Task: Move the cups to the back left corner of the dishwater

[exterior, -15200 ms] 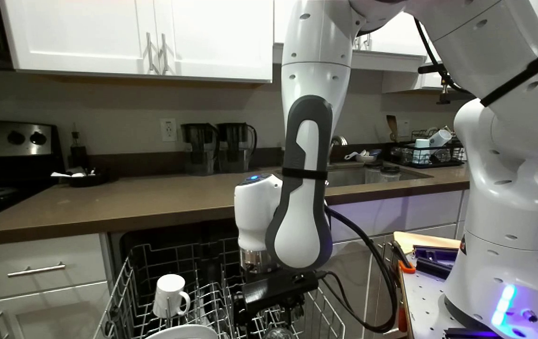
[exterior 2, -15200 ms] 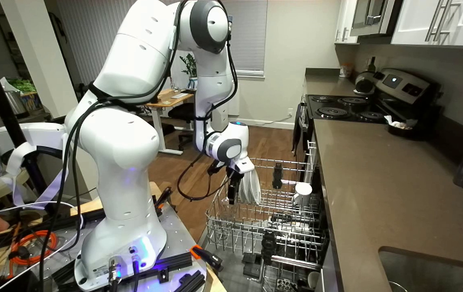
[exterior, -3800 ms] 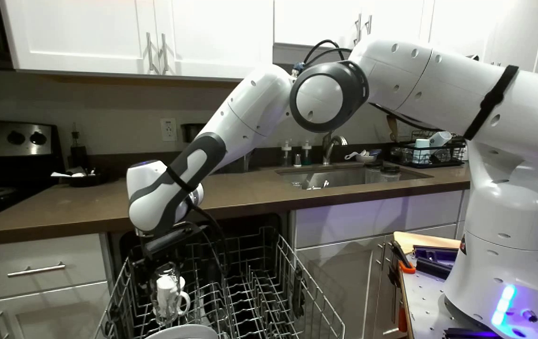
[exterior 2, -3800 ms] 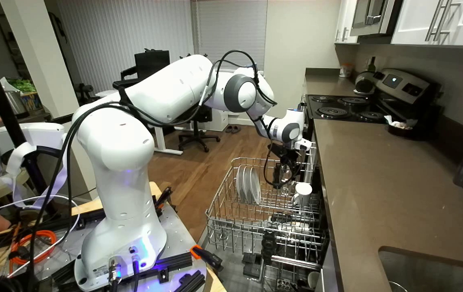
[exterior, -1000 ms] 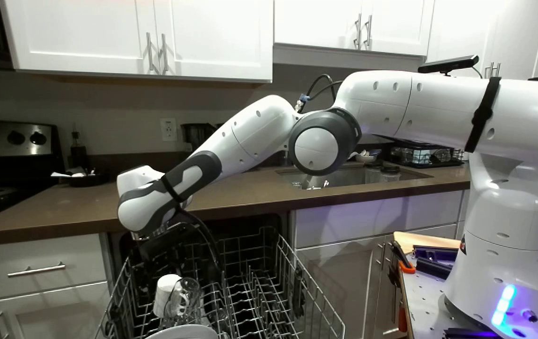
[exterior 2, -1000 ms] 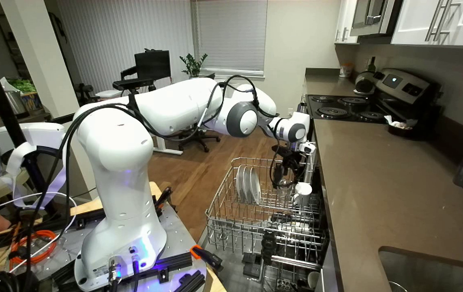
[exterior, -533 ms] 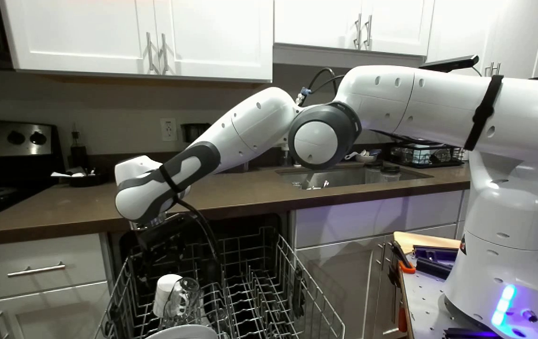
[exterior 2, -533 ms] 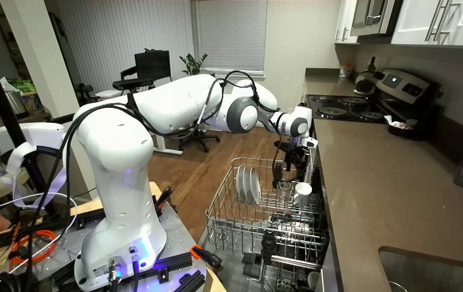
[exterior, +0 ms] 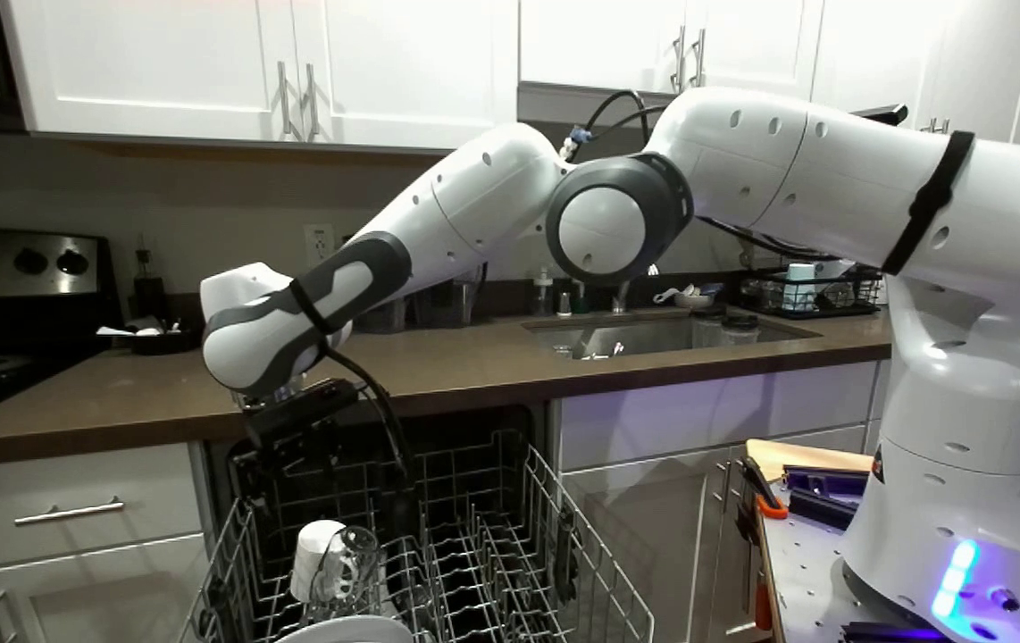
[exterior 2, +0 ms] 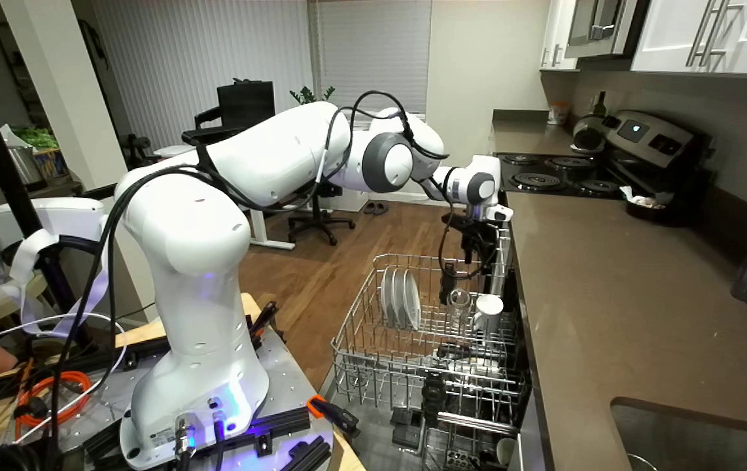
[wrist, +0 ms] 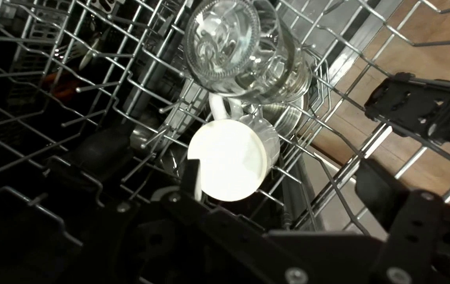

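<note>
A white mug (exterior: 313, 558) sits base up in the upper dishwasher rack (exterior: 604, 558), at the far left in this exterior view. It also shows in an exterior view (exterior 2: 488, 305) and the wrist view (wrist: 229, 159). A clear glass cup (exterior: 351, 567) leans beside it in the rack, its base toward the wrist camera (wrist: 225, 43). It shows as well in an exterior view (exterior 2: 458, 299). My gripper (wrist: 282, 177) is open and empty, its fingers wide apart. In the wrist view one fingertip overlaps the mug's edge; the gripper (exterior 2: 477, 252) hangs above and behind both cups.
White plates (exterior 2: 399, 297) stand upright in the rack on the side away from the counter (exterior 2: 609, 294). Black clips (wrist: 414, 106) sit on the rack's wires. Wire tines stick up around the cups. The counter edge lies close beside the gripper.
Earlier the gripper was by the plates, then held the glass cup in front of the mug. The glass now stands beside the mug, released. Over the last second the gripper has risen away.
</note>
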{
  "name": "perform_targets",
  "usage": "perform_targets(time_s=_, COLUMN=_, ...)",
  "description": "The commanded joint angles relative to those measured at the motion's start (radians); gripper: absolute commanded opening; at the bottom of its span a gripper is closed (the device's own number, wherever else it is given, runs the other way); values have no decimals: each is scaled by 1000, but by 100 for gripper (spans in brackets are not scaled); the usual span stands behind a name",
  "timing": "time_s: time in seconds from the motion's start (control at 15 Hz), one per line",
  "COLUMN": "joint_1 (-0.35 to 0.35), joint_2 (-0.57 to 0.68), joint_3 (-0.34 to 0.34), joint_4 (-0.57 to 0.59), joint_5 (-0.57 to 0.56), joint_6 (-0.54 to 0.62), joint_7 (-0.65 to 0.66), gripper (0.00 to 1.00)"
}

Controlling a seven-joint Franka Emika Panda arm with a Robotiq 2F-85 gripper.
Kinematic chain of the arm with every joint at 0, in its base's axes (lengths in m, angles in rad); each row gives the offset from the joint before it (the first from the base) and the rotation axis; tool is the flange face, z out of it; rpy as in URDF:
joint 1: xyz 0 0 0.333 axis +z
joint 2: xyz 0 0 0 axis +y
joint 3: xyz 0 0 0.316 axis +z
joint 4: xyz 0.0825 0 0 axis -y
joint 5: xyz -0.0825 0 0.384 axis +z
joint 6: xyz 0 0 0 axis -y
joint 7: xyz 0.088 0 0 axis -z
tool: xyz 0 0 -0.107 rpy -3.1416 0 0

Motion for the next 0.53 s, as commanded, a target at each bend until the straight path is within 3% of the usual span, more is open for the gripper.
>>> perform_targets(time_s=0.0, joint_1=55, joint_2=-159, joint_3=-37, joint_4=-238, joint_5=-18, joint_6=96, joint_7=78, gripper=100)
perform_targets(time_s=0.47, joint_1=120, joint_2=-325, joint_3=-68, joint_4=-546, joint_5=-57, joint_6=348, joint_7=122, gripper=100)
